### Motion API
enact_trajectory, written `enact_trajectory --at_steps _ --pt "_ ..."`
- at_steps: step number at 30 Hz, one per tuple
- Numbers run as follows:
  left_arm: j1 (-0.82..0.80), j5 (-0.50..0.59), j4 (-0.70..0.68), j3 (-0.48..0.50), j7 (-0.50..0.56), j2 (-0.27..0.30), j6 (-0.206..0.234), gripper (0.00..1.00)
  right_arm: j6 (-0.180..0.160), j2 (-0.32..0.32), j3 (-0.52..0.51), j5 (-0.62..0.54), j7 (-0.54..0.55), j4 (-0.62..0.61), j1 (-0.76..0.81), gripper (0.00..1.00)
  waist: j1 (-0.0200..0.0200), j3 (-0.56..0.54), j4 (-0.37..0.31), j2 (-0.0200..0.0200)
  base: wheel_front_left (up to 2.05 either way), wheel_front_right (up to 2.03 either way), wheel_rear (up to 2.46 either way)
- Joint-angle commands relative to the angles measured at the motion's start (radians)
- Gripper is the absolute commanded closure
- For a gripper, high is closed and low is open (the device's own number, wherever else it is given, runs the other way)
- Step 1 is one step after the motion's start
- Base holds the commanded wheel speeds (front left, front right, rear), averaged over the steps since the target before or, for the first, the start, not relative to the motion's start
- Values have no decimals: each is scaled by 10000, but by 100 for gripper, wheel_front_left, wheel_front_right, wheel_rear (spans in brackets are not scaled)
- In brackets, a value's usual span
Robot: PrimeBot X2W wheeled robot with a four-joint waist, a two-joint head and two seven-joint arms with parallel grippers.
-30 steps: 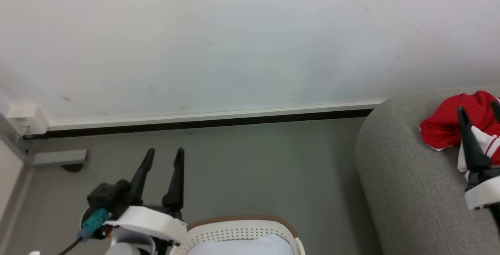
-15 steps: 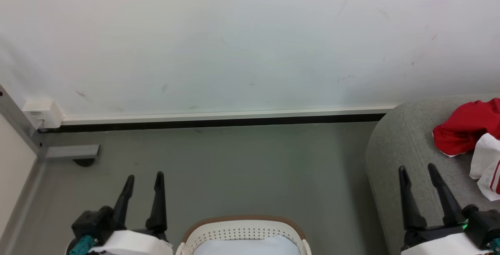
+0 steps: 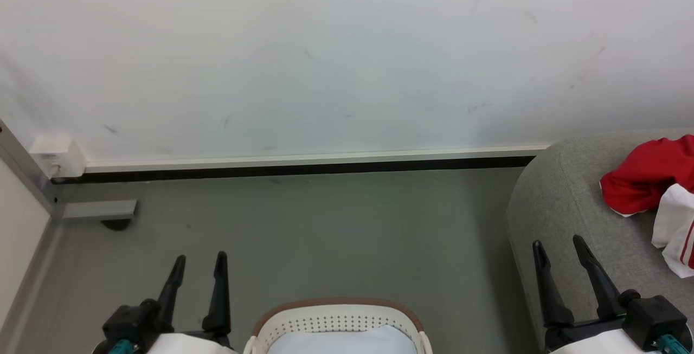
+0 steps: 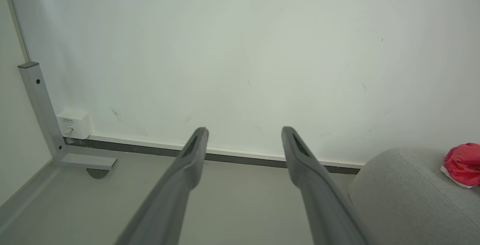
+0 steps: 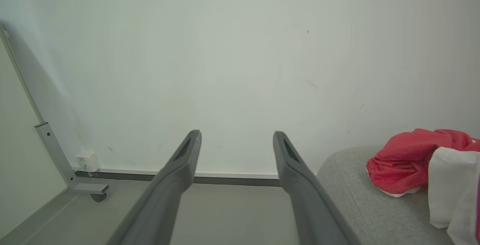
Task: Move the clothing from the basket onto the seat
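The soft red garment with white trim (image 3: 645,175) and the white garment with red stripes (image 3: 672,224) are seen crumpled and touching on the large light-grey fabric-upholstered seat (image 3: 564,218), at the right. The cream-white perforated plastic basket with a brown rim (image 3: 336,305) is set on the grey floor (image 3: 336,235), well apart from both garments. The left end effector (image 3: 200,257) is held just left of the basket, and the right end effector (image 3: 558,242) over the seat's near edge. Both are spread wide, with nothing gripped.
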Motion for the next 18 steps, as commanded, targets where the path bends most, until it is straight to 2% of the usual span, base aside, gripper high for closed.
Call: enact_trajectory --at_steps 1,18 --pt "-8 170 62 51 -3 -18 -61 0 -23 34 1 -15 -31 31 -2 0 0 8 13 0 0 0 0" --pt "-95 270 274 222 -3 -102 -255 0 -23 43 106 80 -32 91 -55 0 0 -9 0 0 0 0 0"
